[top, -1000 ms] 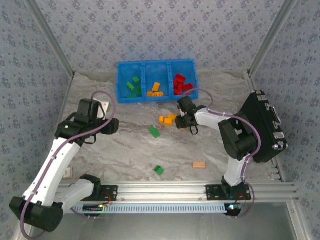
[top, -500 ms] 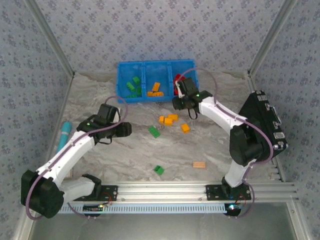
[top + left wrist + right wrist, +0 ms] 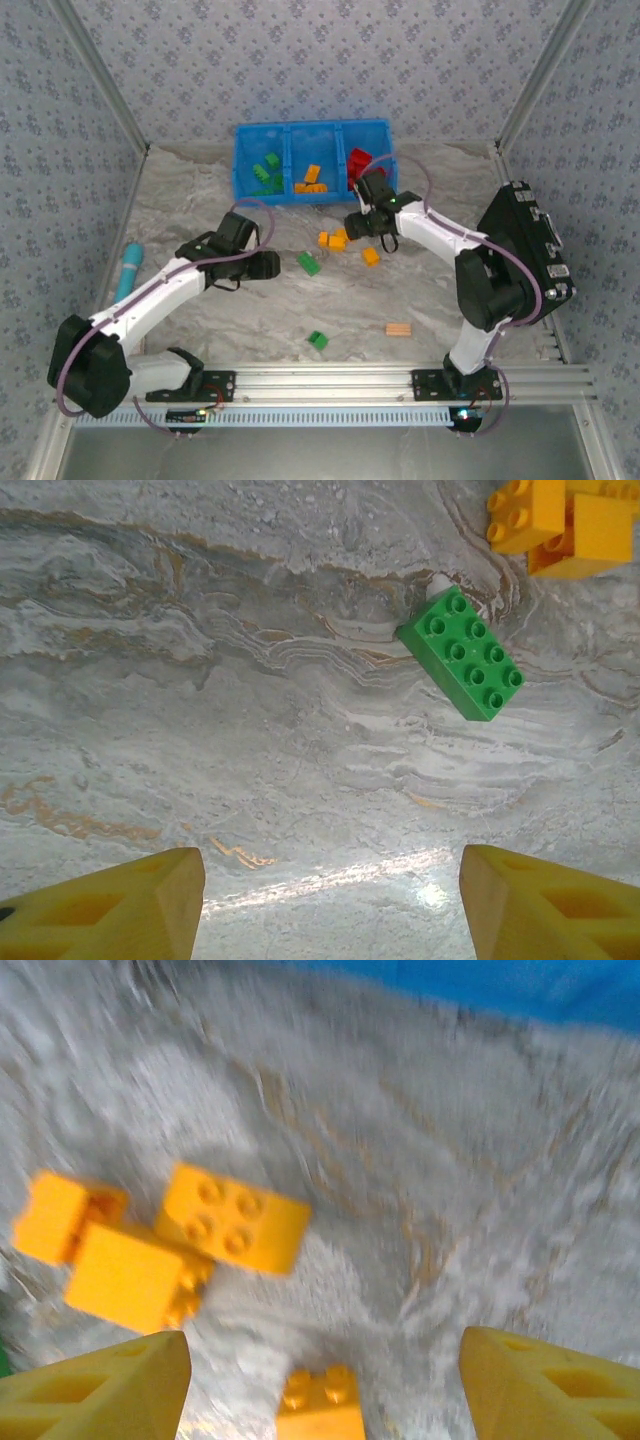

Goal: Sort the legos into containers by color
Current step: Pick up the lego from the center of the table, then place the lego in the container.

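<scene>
The blue bin (image 3: 242,160) stands at the back with green, orange and red legos in its left, middle and right compartments. On the table lie a green brick (image 3: 308,263) (image 3: 462,652), a second green brick (image 3: 318,340), an orange cluster (image 3: 335,239) (image 3: 235,1218) and one lone orange brick (image 3: 371,256) (image 3: 320,1405). My left gripper (image 3: 268,266) (image 3: 330,900) is open just left of the first green brick, with bare table between its fingers. My right gripper (image 3: 358,226) (image 3: 325,1350) hangs open above the orange bricks, near the bin's front; its wrist view is blurred.
A tan striped wooden block (image 3: 398,329) lies front right. A black hard case (image 3: 530,250) leans at the right edge. A teal tube (image 3: 130,268) lies by the left wall. The enclosure's walls close in the table on three sides.
My left gripper has travelled right, close to the green brick. My right gripper swung up to the bin's right compartment, then came back toward the orange bricks with its jaws open.
</scene>
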